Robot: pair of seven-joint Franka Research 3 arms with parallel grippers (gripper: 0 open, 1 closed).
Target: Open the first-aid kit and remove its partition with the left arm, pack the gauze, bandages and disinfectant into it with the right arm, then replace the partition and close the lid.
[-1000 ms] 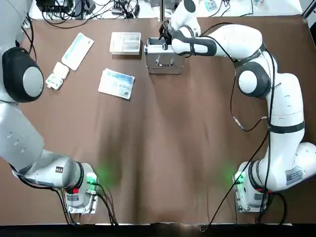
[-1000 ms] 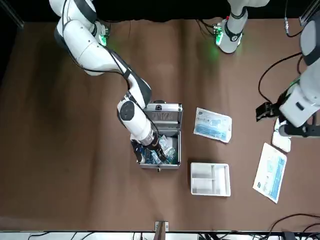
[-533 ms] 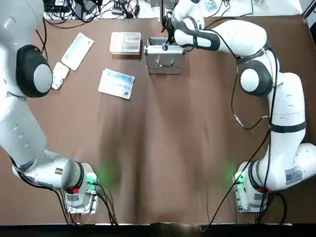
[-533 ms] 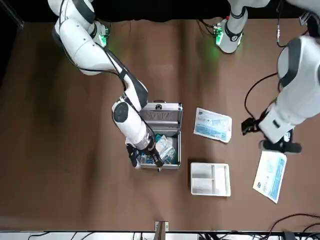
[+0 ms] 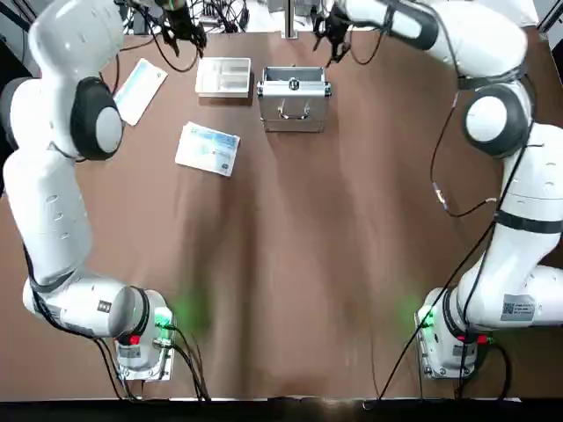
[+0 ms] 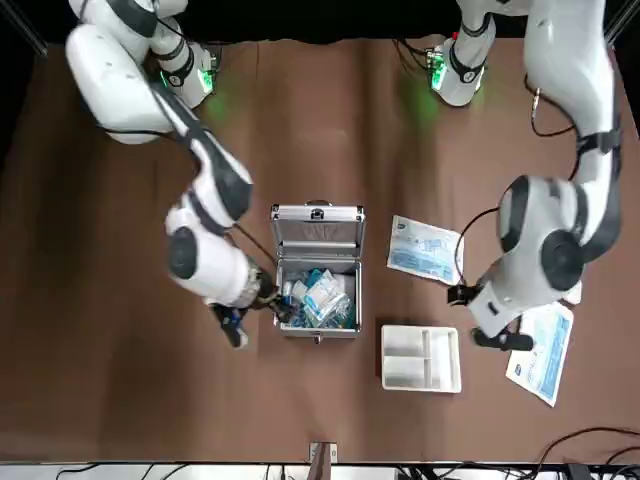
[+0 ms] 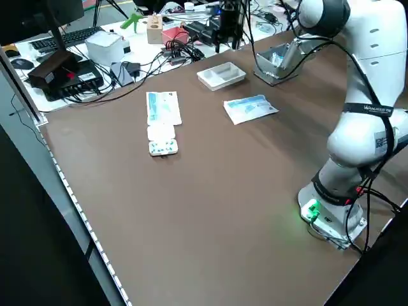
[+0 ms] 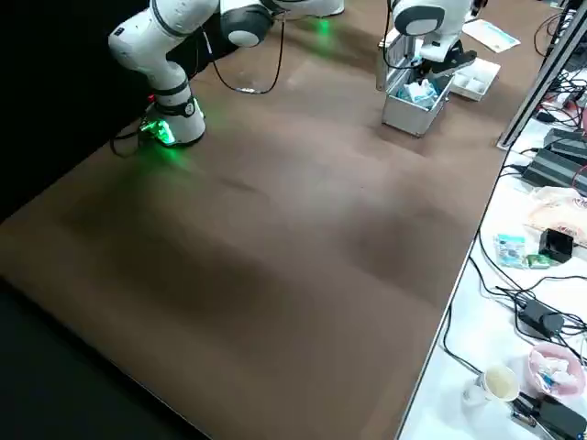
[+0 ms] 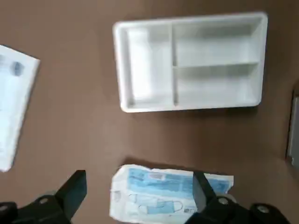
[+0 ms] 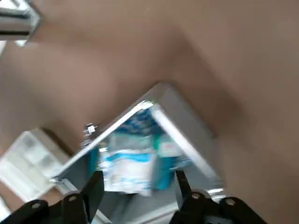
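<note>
The right gripper [image 6: 232, 327] hangs empty with its fingers apart just beside the open first-aid kit [image 6: 317, 283], which stands at the far middle of the table with its lid [image 6: 318, 226] upright and blue-white packets inside. The left gripper [image 9: 140, 191] is also spread and holds nothing, above the flat blue-white pack [image 9: 170, 192] and near the white partition [image 6: 420, 357], which lies on the table just beside the case. I think the risk is in putting the partition back: the packets look piled high, so the tray may sit crooked and block the lid, or a corner may catch the case's rim.
</note>
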